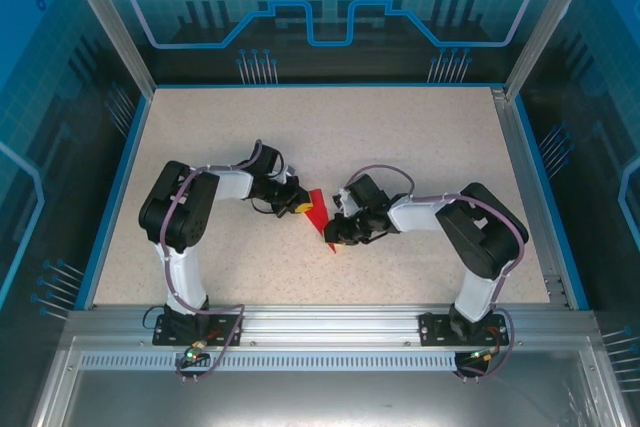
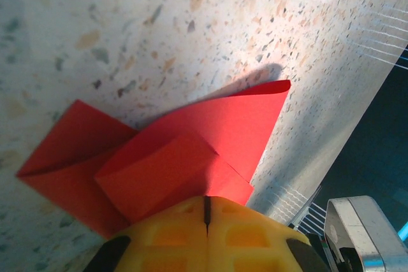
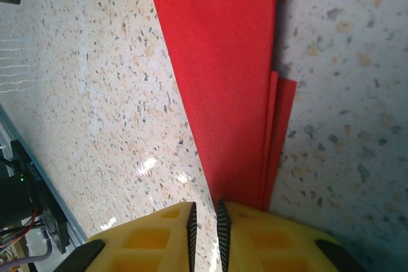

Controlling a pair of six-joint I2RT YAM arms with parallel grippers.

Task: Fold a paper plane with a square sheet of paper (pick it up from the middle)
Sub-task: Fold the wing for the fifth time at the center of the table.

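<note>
Folding stage, top view, left to right. Left gripper [image 1: 293, 204]: yellow pads [image 2: 172, 230] pressed together, tips at edge of folded red paper [image 1: 318, 211]; whether a layer is pinched, cannot tell. Paper: mid-frame on speckled table [image 1: 400, 137], between both grippers, narrow wedge, one flap lifting off surface. Right gripper [image 1: 338, 235]: jaws a slit apart, paper's edge seen between, at wedge's pointed lower end. Handling judgement: light, thin, slippery, creases readily; best pinched along layered centre fold, not loose flap.
</note>
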